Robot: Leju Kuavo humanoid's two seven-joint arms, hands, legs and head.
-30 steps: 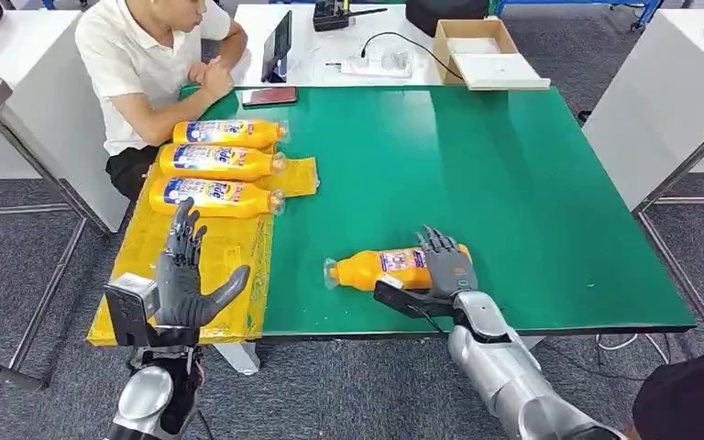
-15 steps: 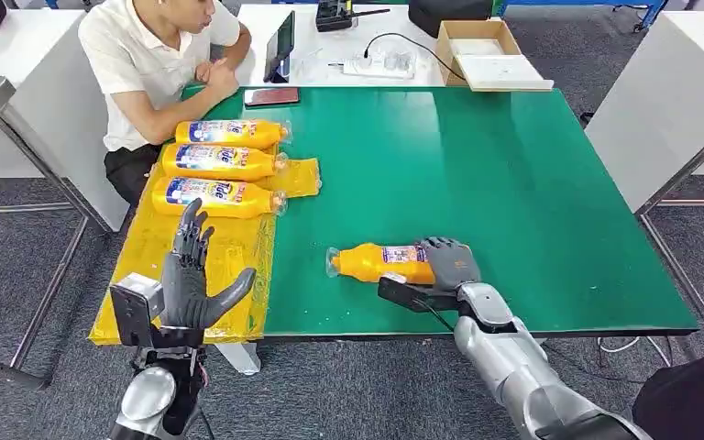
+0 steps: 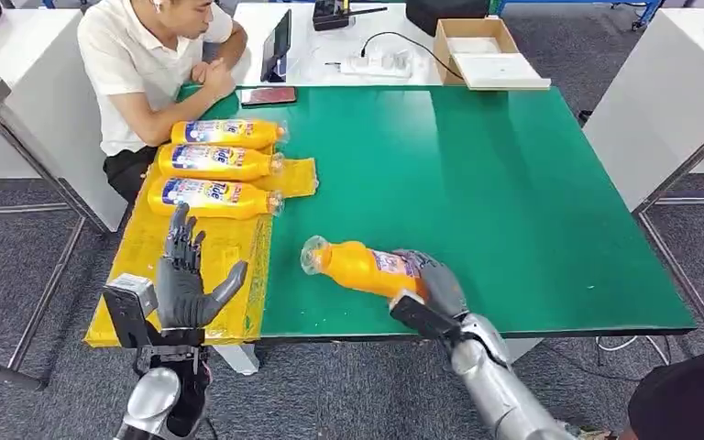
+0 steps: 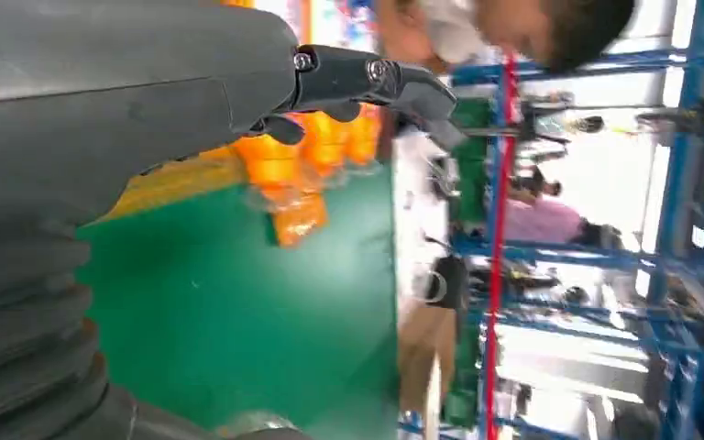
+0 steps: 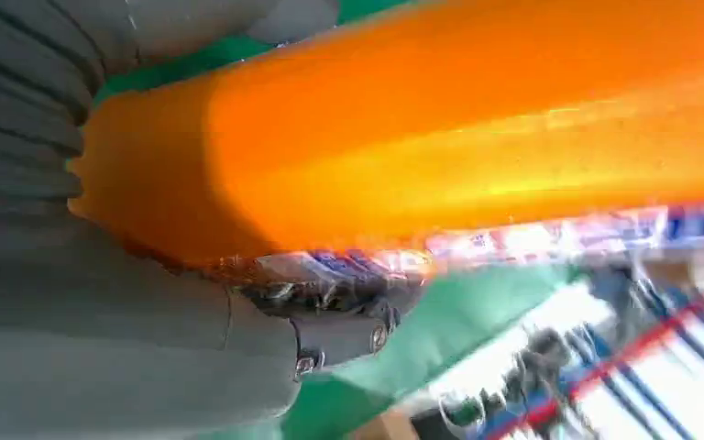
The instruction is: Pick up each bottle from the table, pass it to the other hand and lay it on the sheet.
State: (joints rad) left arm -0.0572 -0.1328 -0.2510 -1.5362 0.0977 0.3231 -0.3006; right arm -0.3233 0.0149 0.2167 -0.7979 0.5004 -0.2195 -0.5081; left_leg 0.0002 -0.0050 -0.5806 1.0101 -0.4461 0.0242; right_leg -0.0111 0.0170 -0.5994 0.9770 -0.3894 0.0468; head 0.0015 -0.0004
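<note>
The right hand [image 3: 429, 282] grips an orange bottle [image 3: 359, 267] by its base end, near the front edge of the green surface [image 3: 513, 202]. The bottle looks lifted, though whether it has fully left the surface cannot be told. Its long axis runs from the hand toward the left edge, cap end leading and tilted slightly up, so the free neck points toward the left hand [image 3: 186, 275]. The right wrist view shows the bottle's orange body pressed into the palm with dark fingers [image 5: 330, 335] wrapped under the label. The left hand is held upright at the front left corner, over the near end of the yellow sheet [image 3: 229, 247], fingers spread, thumb out and nothing in it, palm turned toward the bottle. The two hands are well apart, with green surface between them. Judging from this, the handover turns on bringing the cap end across to the waiting palm. Three more bottles [image 3: 211, 162] lie side by side on the sheet's far end, caps toward the middle of the surface.
</note>
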